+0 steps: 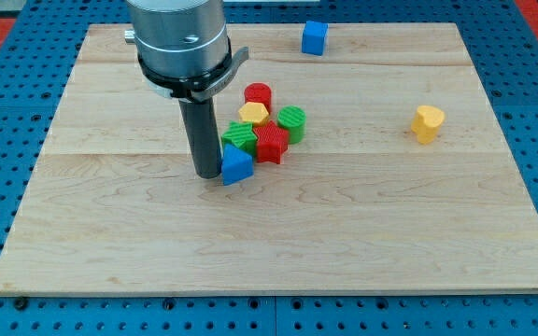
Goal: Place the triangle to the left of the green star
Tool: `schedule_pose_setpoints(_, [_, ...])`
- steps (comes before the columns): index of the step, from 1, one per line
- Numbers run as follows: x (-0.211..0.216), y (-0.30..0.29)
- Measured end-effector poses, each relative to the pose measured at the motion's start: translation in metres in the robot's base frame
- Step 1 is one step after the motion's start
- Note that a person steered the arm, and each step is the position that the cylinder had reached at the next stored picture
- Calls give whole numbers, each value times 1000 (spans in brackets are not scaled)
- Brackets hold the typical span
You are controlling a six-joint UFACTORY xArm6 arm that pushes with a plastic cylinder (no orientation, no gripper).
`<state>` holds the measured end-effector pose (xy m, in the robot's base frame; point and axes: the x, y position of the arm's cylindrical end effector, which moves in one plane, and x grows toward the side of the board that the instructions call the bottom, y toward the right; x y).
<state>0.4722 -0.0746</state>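
A blue triangle (236,165) lies on the wooden board, touching the lower left of the green star (239,137). My tip (207,175) stands right at the triangle's left side, touching or nearly touching it. The green star sits in a tight cluster with a red star (271,143), a yellow hexagon (253,114), a red cylinder (259,94) and a green cylinder (291,121).
A blue cube (315,37) sits near the view's top edge of the board (110,233). A yellow block (428,122) stands alone at the view's right. A blue pegboard surrounds the board.
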Motion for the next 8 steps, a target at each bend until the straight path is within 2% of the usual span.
schedule_pose_setpoints(1, [14, -7])
schedule_pose_setpoints(2, [46, -5])
schedule_pose_setpoints(4, [5, -1])
schedule_pose_setpoints(5, [2, 2])
schedule_pose_setpoints(7, [42, 18])
schedule_pose_setpoints(8, [10, 30])
